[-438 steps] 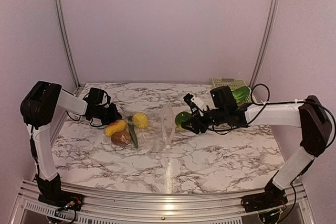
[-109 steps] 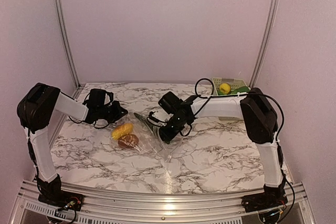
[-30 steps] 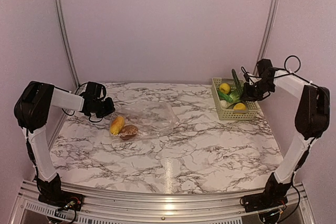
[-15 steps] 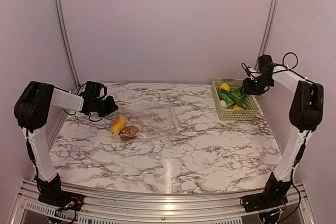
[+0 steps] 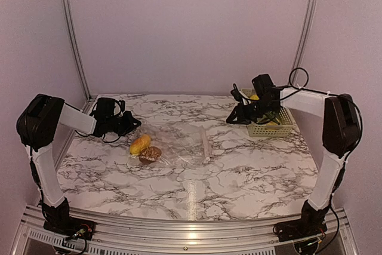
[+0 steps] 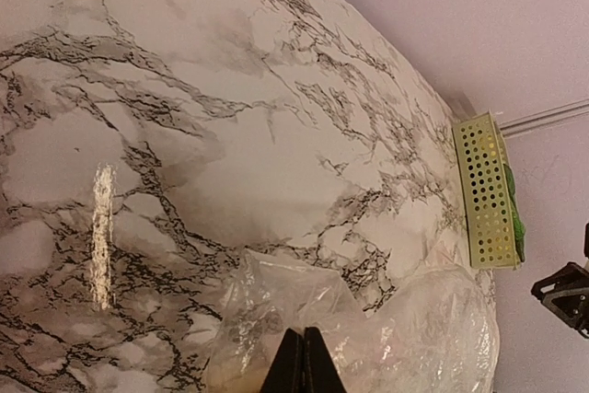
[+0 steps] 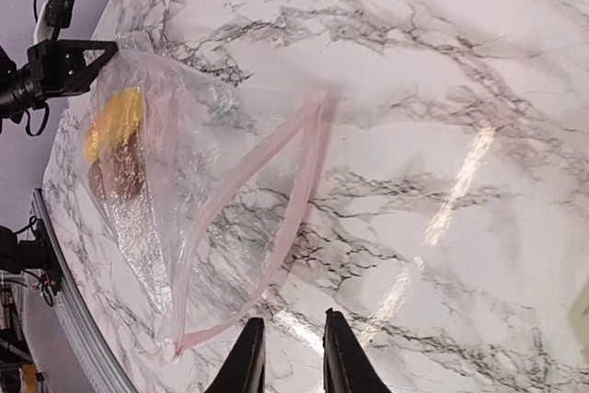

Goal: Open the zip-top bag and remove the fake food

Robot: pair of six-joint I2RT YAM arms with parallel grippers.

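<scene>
The clear zip-top bag (image 5: 179,143) lies on the marble table with its zip strip (image 7: 293,165) parted and the mouth facing right. Inside, at its left end, sit a yellow-orange piece (image 5: 140,144) and a brown round piece (image 5: 150,154); both also show in the right wrist view, yellow-orange (image 7: 115,121) and brown (image 7: 118,170). My left gripper (image 5: 135,125) is shut on the bag's left corner (image 6: 276,319). My right gripper (image 5: 230,119) is open and empty, above the table right of the bag's mouth. The other fake food lies in the basket, mostly hidden.
The pale green slatted basket (image 5: 272,128) stands at the back right, partly behind my right arm; a yellow piece (image 5: 255,96) shows in it. It also shows in the left wrist view (image 6: 486,192). Metal frame posts stand at the back corners.
My right gripper has left the basket and swung left and down towards the bag's mouth. The bag and the two pieces in it have shifted a little right.
</scene>
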